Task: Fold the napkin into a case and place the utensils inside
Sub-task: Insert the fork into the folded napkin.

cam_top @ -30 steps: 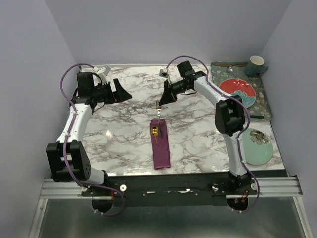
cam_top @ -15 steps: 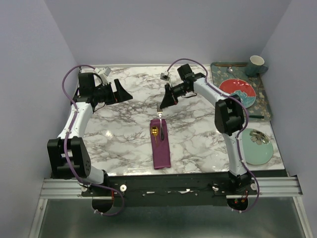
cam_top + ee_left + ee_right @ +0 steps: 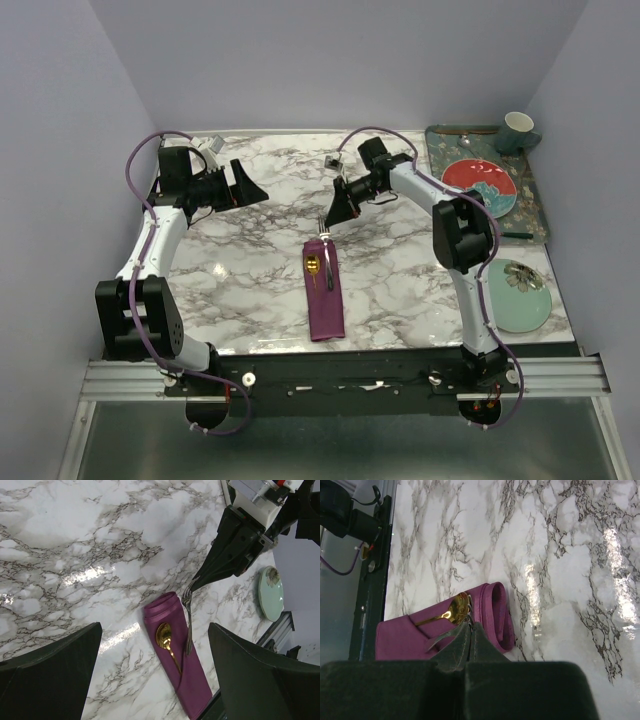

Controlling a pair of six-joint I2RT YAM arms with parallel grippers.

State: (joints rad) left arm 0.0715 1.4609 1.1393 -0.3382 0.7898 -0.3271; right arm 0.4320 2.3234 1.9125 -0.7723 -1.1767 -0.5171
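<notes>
The plum-purple napkin [image 3: 325, 295] lies folded as a narrow case [image 3: 187, 677] in the middle of the marble table. A gold spoon [image 3: 314, 265] rests in it, its bowl [image 3: 456, 609] out at the far end and its handle tucked under a diagonal fold. My right gripper [image 3: 331, 220] is shut on the silver fork [image 3: 189, 627] by the tines. It holds the fork tilted, with the handle [image 3: 436, 640] reaching down onto the cloth beside the spoon. My left gripper [image 3: 250, 186] hovers open at the back left, well away from the case.
A patterned tray [image 3: 535, 205] at the back right carries a red plate [image 3: 480, 180] and a teal mug [image 3: 518, 130]. A pale green plate [image 3: 522, 296] sits near the right arm's base. The table's front rail [image 3: 340, 375] runs just beyond the case's near end.
My right gripper has carried the fork a little nearer and lower, bringing its handle over the far end of the case. The left arm has stayed put.
</notes>
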